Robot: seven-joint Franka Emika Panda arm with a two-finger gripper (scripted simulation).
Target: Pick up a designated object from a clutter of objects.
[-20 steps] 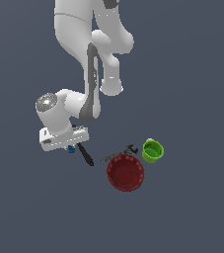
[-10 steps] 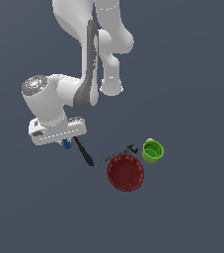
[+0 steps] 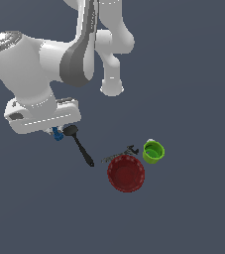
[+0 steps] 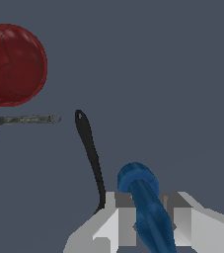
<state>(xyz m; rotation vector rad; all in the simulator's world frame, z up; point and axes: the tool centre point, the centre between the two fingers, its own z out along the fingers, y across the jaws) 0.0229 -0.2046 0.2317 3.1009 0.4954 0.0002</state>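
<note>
Arm risen — fingers point(image 4: 148, 222) clamp blue piece point(image 4: 145, 205).

The claw point(image 3: 57, 133) sits mostly hidden beneath the white wrist, a blue piece point(image 3: 58, 134) showing at it. The black spatula point(image 3: 79, 145) lies just beside; red bowl point(image 3: 126, 172), green cup point(image 3: 153, 151) well apart.

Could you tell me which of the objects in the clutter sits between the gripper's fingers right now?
The blue piece. It alone sits between the gripper fingers; the black spatula, thin metal tool, red bowl and green cup lie apart from it.
</note>
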